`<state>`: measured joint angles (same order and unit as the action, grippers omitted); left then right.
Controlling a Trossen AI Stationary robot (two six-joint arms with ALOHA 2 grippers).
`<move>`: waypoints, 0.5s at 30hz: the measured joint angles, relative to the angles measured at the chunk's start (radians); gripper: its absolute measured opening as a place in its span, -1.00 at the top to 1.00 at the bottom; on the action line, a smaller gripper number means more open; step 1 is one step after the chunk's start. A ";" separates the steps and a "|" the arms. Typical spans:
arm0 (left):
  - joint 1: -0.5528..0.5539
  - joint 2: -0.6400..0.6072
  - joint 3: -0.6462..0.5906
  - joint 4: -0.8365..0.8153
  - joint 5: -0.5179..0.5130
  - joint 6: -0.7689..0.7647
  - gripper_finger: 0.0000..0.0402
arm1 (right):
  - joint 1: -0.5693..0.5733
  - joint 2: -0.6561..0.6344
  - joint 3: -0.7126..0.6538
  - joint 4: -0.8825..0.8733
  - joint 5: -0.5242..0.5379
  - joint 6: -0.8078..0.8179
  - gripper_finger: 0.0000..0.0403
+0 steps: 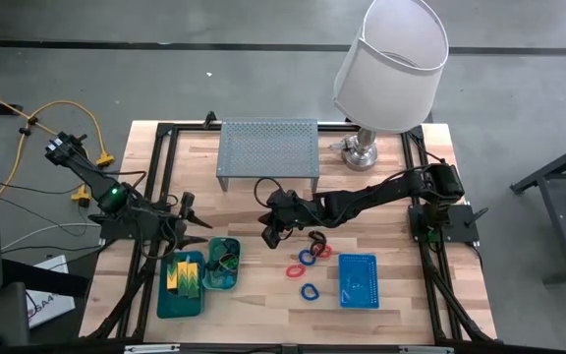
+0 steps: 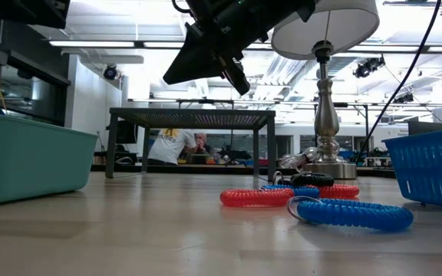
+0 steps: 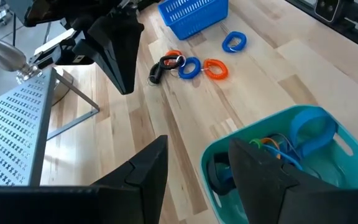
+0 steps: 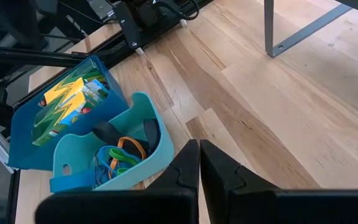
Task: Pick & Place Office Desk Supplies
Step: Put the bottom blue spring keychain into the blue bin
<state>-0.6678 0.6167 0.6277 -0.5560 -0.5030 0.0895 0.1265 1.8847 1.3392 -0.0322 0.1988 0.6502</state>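
A large teal tray (image 1: 165, 300) at the near left holds yellow-green crayon boxes (image 1: 185, 273). Beside it, a smaller teal tray (image 1: 226, 281) holds several band loops (image 4: 120, 155). Red, blue and black loops (image 1: 311, 258) lie loose on the table's middle, next to a blue mesh basket (image 1: 359, 280). My left gripper (image 1: 193, 221) hovers open just behind the trays, with nothing between its fingers (image 3: 260, 177). My right gripper (image 1: 268, 236) hangs shut above the table between the small tray and the loose loops, holding nothing (image 4: 199, 168).
A grey perforated riser shelf (image 1: 268, 147) stands at the far middle. A white-shaded lamp (image 1: 391, 64) stands at the far right. Black frame rails (image 1: 155, 177) run along the table's edges. Bare wood lies between the shelf and the loops.
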 joint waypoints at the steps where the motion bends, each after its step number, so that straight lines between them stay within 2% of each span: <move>1: 0.000 0.000 0.000 0.001 0.000 0.000 0.20 | 0.000 0.000 0.000 0.000 0.000 0.000 0.99; 15: 0.000 0.000 0.000 0.006 0.001 0.000 0.20 | 0.000 0.000 0.000 0.000 0.000 0.000 0.99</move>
<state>-0.6682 0.6170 0.6277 -0.5503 -0.5022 0.0895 0.1263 1.8847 1.3392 -0.0322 0.1988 0.6498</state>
